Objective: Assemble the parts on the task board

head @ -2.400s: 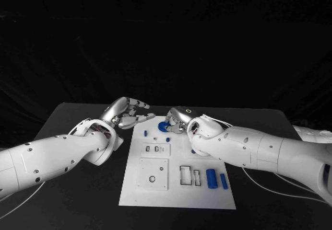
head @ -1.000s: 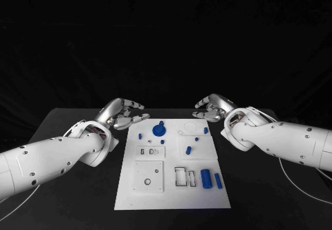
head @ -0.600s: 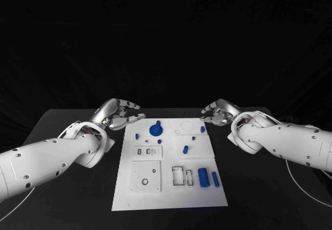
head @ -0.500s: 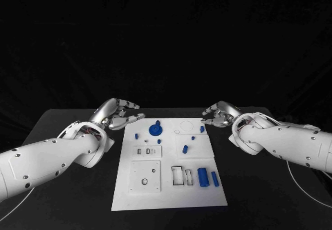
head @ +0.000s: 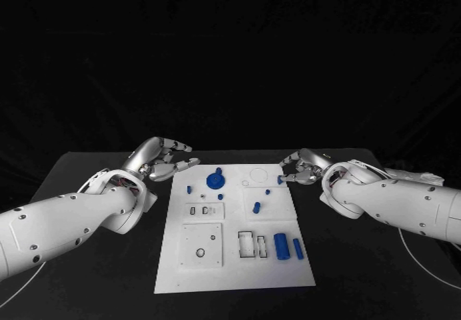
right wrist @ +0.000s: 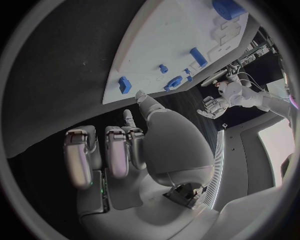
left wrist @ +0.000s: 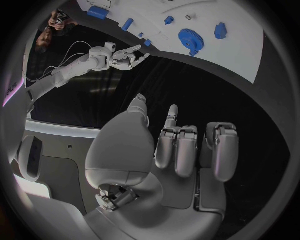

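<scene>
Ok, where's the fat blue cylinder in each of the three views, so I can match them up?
Head view: the large blue cylinder lies on the near right part of the task board.
Left wrist view: on the board at the top left, well beyond the blue gear.
Right wrist view: on the board at the top right.
Shared landmark: the white task board itself.

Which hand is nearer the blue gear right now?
Left. The left hand is just off the board's edge beside the blue gear; the right hand sits at the opposite edge, farther across the task board.
</scene>
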### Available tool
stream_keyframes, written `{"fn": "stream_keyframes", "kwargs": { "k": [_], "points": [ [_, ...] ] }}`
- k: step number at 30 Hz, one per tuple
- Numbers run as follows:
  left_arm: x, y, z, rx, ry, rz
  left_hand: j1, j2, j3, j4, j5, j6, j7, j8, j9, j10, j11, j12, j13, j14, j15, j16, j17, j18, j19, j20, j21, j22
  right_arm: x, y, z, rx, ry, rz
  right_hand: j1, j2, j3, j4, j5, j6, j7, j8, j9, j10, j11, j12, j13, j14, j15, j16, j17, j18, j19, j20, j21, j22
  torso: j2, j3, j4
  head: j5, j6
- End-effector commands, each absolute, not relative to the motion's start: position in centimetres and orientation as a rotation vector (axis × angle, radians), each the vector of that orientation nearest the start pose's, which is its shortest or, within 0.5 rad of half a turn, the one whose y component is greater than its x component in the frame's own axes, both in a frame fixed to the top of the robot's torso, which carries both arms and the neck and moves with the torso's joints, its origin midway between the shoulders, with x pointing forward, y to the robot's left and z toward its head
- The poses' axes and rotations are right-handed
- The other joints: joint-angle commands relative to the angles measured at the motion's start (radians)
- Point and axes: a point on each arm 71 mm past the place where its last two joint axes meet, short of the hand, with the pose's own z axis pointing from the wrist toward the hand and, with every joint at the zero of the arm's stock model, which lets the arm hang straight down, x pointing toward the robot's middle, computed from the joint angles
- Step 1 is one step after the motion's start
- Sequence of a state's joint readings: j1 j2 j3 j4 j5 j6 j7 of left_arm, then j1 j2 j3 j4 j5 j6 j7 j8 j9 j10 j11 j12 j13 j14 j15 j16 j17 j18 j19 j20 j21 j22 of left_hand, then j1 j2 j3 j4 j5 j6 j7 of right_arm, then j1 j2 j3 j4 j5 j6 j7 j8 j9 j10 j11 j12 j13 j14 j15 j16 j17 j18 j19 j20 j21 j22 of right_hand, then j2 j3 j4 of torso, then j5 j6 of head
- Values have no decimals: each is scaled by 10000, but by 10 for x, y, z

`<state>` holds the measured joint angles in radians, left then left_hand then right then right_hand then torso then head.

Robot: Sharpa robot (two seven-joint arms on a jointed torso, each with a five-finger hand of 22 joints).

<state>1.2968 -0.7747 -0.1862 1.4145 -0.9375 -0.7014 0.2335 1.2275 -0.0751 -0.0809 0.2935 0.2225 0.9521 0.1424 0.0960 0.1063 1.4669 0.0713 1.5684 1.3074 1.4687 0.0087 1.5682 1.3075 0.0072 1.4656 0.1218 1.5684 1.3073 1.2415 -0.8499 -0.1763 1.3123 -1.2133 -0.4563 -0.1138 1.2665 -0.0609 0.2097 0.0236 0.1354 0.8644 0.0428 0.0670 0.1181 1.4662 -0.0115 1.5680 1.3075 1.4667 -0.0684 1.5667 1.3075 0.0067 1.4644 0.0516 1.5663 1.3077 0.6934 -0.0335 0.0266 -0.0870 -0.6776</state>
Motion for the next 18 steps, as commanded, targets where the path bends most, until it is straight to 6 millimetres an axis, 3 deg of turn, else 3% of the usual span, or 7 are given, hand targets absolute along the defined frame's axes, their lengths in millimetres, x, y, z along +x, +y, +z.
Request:
{"fn": "stream_keyframes", "kwargs": {
  "k": [1,18],
  "points": [
    [505,206,-167,-1743,13335,-9207,3,82,45,8,-64,55,-12,-55,-16,1039,41,24,2634,1021,41,26,2633,-72,1052,67,24,2635,513,-281,-223,913,17329,4299,135,2,-51,-11,-34,-105,-27,-61,-29,1046,-76,28,2633,1041,-63,41,2633,-67,1063,-96,45,2631,2,-2,-5,-26,20],
    [505,208,-167,-1742,13332,-9191,18,103,53,5,-65,54,-12,-61,-17,1039,42,24,2634,1021,40,26,2633,-72,1052,66,24,2635,519,-271,-239,549,17601,3982,434,174,33,-91,208,235,-89,88,-35,1046,-172,28,2633,1041,-161,41,2633,-67,1063,-202,45,2631,18,7,-1,41,5]
  ]
}}
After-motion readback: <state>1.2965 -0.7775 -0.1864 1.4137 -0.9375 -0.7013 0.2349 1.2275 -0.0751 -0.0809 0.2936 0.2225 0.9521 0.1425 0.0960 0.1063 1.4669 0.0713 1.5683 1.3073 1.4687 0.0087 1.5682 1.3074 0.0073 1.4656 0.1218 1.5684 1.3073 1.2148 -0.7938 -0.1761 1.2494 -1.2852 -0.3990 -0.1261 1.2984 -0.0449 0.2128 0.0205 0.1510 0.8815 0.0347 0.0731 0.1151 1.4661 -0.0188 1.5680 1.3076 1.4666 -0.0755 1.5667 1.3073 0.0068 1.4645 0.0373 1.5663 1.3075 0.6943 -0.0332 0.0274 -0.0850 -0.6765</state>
